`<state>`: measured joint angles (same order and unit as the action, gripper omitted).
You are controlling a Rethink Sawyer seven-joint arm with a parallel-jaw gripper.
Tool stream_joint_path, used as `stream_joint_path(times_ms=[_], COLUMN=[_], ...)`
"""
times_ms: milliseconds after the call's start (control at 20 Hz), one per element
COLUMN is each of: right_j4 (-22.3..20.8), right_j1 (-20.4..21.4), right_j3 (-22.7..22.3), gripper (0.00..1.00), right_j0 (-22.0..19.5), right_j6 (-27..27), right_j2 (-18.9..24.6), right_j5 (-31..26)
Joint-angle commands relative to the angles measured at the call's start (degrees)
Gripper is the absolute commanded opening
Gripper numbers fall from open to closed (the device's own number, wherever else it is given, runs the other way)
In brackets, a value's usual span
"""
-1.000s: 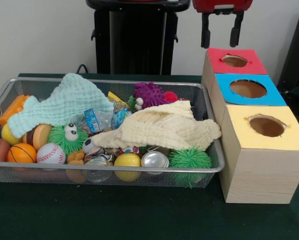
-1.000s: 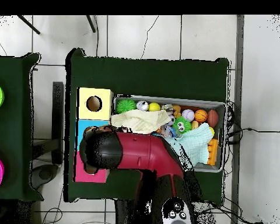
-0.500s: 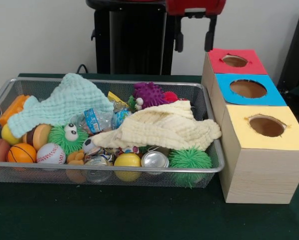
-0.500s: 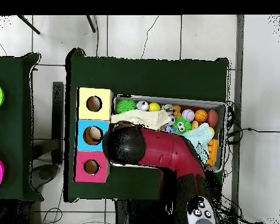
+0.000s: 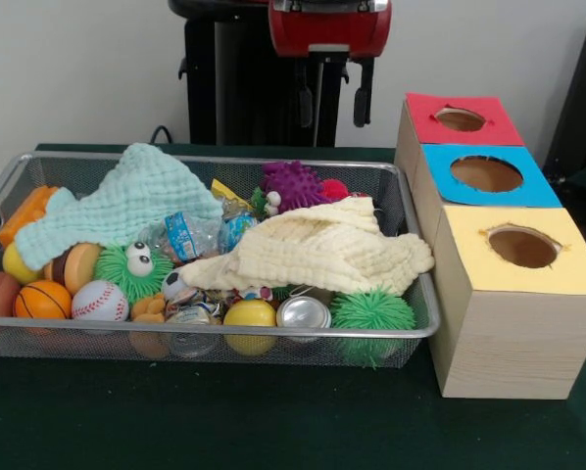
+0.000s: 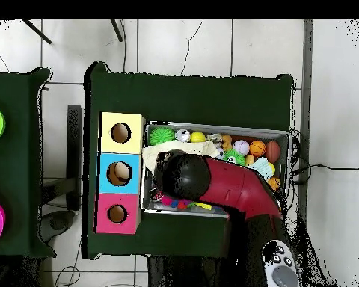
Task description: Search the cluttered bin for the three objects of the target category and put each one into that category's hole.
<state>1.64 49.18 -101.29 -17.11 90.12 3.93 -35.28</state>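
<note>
The robot's gripper (image 5: 333,106) hangs empty, fingers spread apart, above one end of the wire bin (image 5: 425,323). The bin holds balls, cloths and cans beside three boxes with holes (image 5: 522,245).

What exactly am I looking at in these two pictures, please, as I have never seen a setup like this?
It is a robot arm at a table. One picture faces it across the table, the other looks straight down. The red and black gripper hangs above one end of a wire basket, its jaws open and holding nothing. The basket is full of toys: balls, a baseball, a spiky green ball, a can, and two cloths, one yellow, one pale green. Beside it stand three wooden boxes, each with a hole on top: red, blue, yellow.
</note>
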Motion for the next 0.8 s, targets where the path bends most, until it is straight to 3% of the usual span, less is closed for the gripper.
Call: stream_joint_path(times_ms=[50, 300, 800], right_j4=[-4.1, -4.3, -5.8], right_j1=[-2.8, -2.4, -6.0], right_j3=[3.9, 4.3, 8.6], gripper=[1.00, 1.00, 1.00], right_j0=[-0.5, -0.1, -3.2], right_j6=[-1.3, -0.8, -3.4], right_j2=[4.6, 3.8, 5.5], right_j5=[-3.3, -4.1, -4.7])
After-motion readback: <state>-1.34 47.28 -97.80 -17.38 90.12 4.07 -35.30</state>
